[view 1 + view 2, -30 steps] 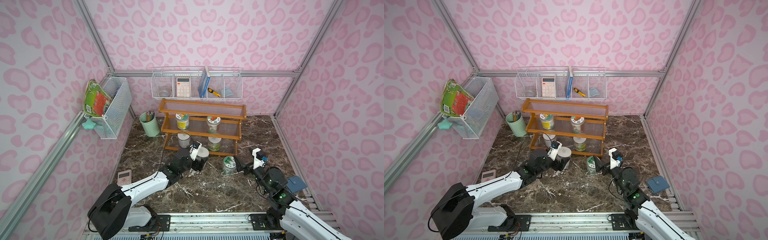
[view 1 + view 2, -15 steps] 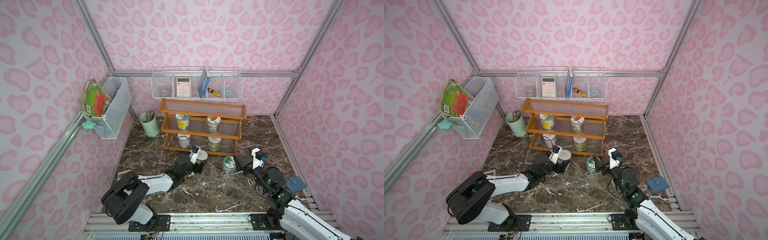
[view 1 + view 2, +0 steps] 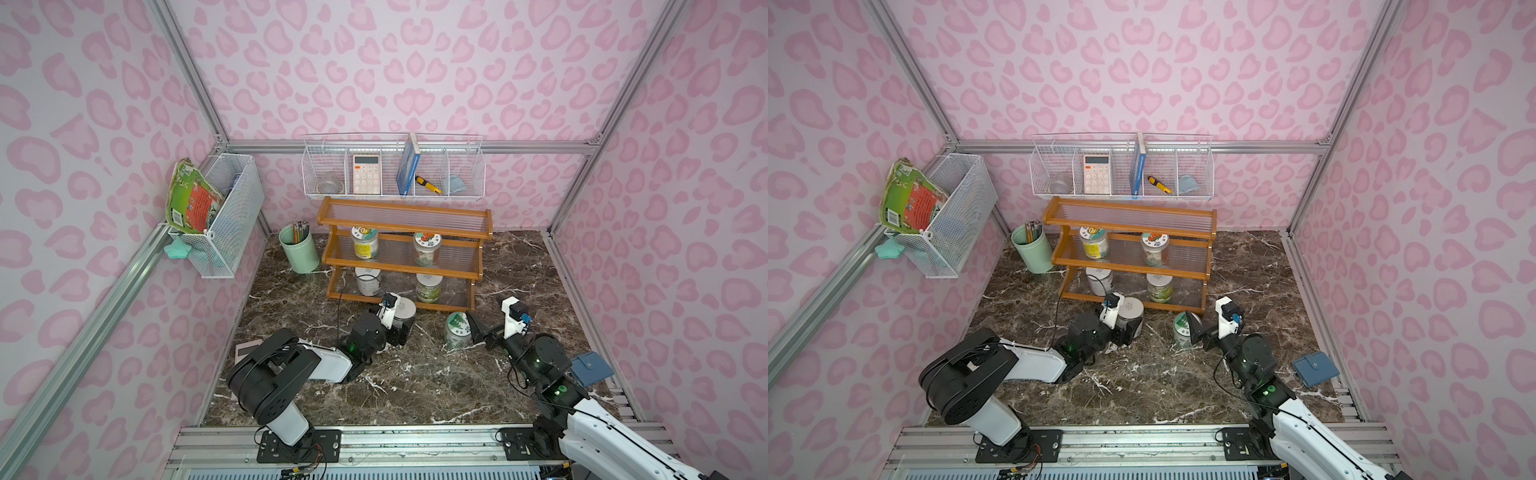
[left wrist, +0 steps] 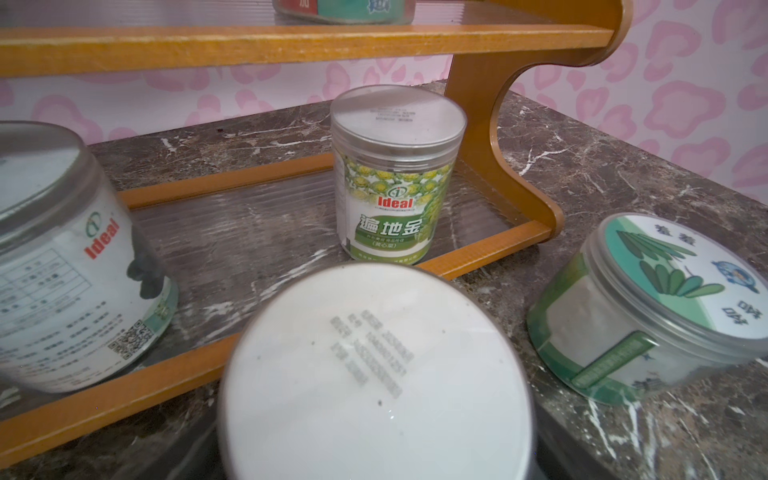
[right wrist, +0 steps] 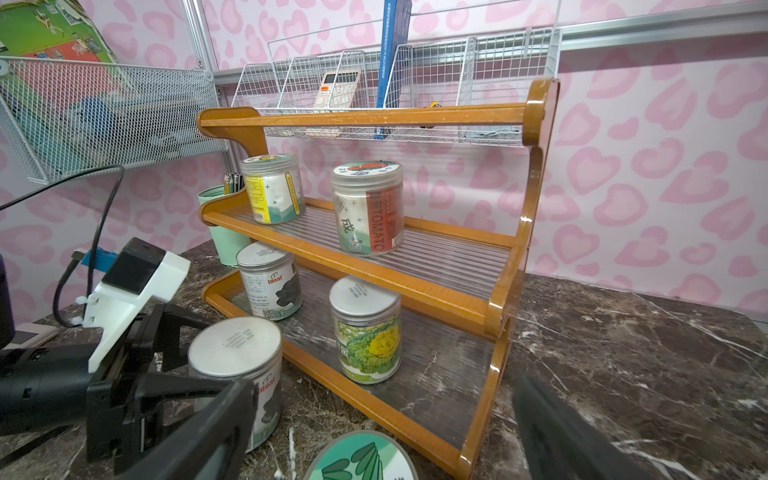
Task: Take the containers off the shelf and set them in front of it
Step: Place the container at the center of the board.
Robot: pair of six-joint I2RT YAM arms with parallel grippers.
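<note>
- Nearest, the right end effector (image 3: 468,332): jaws wide, gripping nothing; the green-lid jar (image 3: 456,330) stands released on the counter (image 3: 415,386), just in front of the right end of the shelf (image 5: 374,117)
- Beside it, the left end effector (image 3: 401,330) is closed round the white-lid jar (image 3: 404,309), upright just in front of the shelf; whether it has touched down I cannot tell
- Step in hand, as I judge: setting down the second of six jars; next the left jaws must open and back off level, without tipping the jar or knocking the front rail
- Beyond, four wait: black-label jar (image 5: 270,282) and cabbage jar (image 5: 368,332) on the bottom tier; yellow jar (image 5: 272,189) and tomato jar (image 5: 370,208) on the middle tier; the right arm looks free for the cabbage jar, once clear of the green lid
- Against a second ago: left arm folded back toward its base, white-lid jar drawn slightly off the rail; right arm and green-lid jar unchanged
</note>
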